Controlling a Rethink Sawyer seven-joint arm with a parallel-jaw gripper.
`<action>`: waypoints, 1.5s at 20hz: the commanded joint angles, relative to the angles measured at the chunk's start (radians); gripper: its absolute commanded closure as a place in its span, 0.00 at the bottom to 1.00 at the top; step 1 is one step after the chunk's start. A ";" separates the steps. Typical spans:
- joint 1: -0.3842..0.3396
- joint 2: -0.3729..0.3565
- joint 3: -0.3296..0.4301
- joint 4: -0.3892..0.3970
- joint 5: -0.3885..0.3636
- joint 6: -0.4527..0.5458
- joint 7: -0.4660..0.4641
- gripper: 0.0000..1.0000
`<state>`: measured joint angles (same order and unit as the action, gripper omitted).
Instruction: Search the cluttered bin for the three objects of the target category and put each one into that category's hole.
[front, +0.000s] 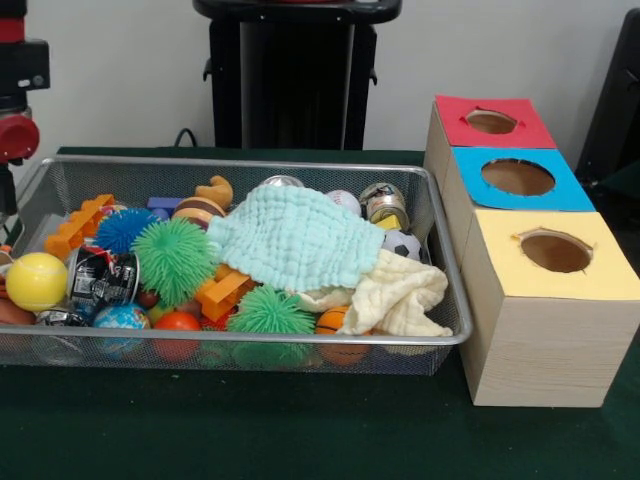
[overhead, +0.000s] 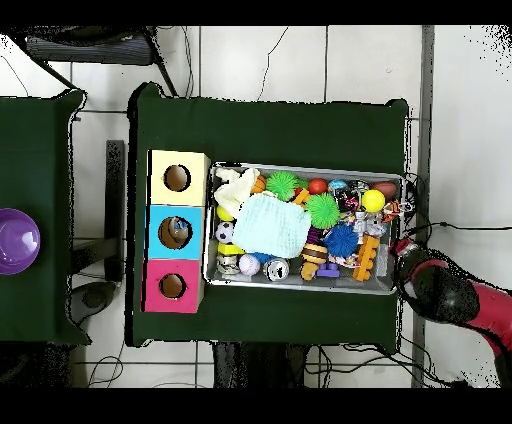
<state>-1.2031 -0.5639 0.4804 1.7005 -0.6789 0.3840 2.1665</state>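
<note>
- Sitting on the green tabletop (front: 300, 430): the wire-mesh bin (front: 445, 262), packed full, with three wooden boxes lined up just beside it.
- Red-topped box (front: 495, 122) farthest back in the front view, then the blue-topped box (front: 520, 178), then the yellow-topped box (front: 553, 255) nearest the camera. One round hole in each lid.
- From overhead, looks like something already lying inside the blue one; can't tell what. Other two holes just look dark.
- Inside the bin: a mint cloth (front: 290, 238) draped across the middle, a cream cloth (front: 400, 295) bunched in the corner nearest the boxes, both covering stuff underneath.
- Also in there: spiky green balls (front: 172, 258), a spiky blue one (front: 122, 228), a yellow ball (front: 36, 280), a small soccer ball (front: 402, 243), orange bricks (front: 78, 226), a shiny can (front: 103, 278), a jar (front: 384, 203).
- Arm (overhead: 455, 295) moving at the bin's end, away from the boxes. Gripper itself not clearly shown, so can't tell if it's apart or together.
- Seems like the search step, nothing grabbed yet.
- Best bet: start with whatever target pieces lie exposed on top, come straight down, stay off the mesh walls.
- Then probably shift the cloths aside, since they could be hiding more.
- Round stuff likely to roll when nudged, so centre the grip.
</note>
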 joint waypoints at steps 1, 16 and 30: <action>-0.138 0.070 0.183 0.078 0.076 0.021 -0.154 0.00; 0.183 0.001 -0.051 0.008 -0.228 -0.055 -0.092 1.00; 0.211 0.113 -0.135 -0.075 -0.259 -0.146 -0.030 1.00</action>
<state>-1.0011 -0.5470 0.3938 1.6892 -0.8532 0.2734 2.1665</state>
